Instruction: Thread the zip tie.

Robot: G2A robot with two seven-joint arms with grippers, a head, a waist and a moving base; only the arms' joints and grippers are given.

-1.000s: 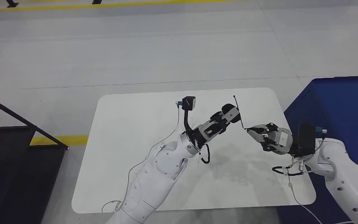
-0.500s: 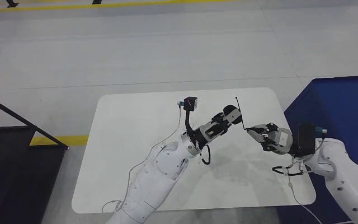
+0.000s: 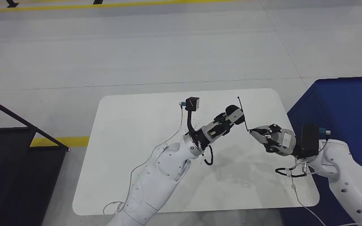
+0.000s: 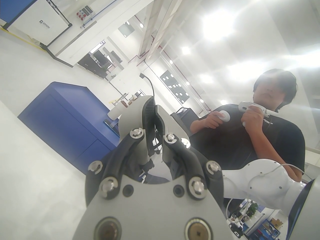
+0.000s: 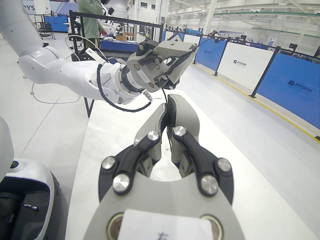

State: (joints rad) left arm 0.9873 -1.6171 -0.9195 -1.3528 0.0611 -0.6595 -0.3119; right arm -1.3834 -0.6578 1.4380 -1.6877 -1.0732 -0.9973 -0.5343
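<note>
My left gripper (image 4: 153,106) pinches the black zip tie (image 4: 152,92) partway along. My right gripper (image 5: 167,104) clamps its near end, fingers narrow, both above the white table's (image 3: 141,147) right half.

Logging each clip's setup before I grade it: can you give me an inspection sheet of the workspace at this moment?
Surface: flat white table with rounded corners.
Job's things: thin black plastic zip tie, held in the air over the table, with one end sticking out past the left fingers.
Clutter: nothing seen.
Grippers: left gripper shut on the zip tie; right gripper shut on another stretch of it, its tips close to the left gripper.
Cables: black coiled cable looped around the left wrist.
Surroundings: blue cabinet beside the table; yellow floor line on the pale floor.
</note>
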